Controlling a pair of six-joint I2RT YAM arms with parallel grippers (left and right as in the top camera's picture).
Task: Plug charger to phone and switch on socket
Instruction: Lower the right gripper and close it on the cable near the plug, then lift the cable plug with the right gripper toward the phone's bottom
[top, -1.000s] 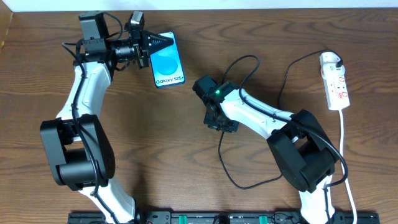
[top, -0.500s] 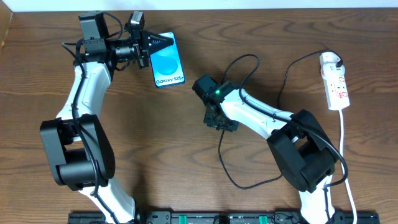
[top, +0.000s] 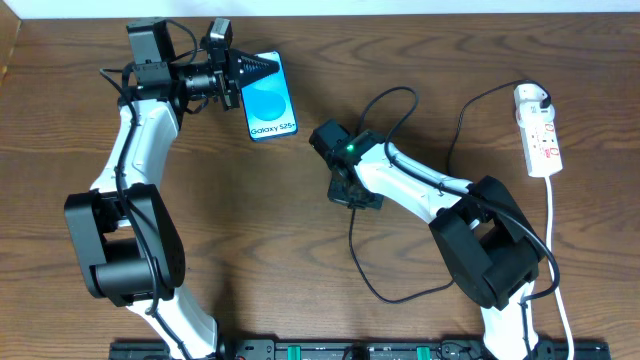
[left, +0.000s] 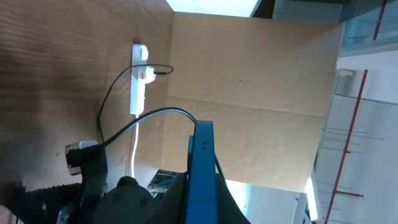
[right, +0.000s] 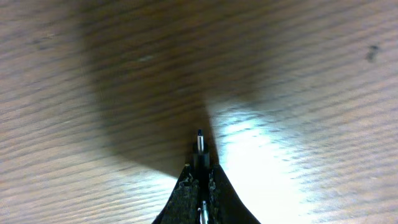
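Limp, light charger (right: 200, 142) pinched just behind its plug by right jaws; slick phone (top: 270, 105) clamped in left jaws, eleven o'clock.

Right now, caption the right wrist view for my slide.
Charger plug pinched in the right gripper above the wooden table.

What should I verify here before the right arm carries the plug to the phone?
1. Phone grip: ok, the left gripper is shut on the phone.
2. Plug grip: ok, the right gripper is shut on the charger plug, tip protruding.
3. Plug at the phone's port: not ok, they are well apart.
4. Cable's far end seated in the socket: cannot tell, though the cable runs to it.
5. Socket switched on: cannot tell.
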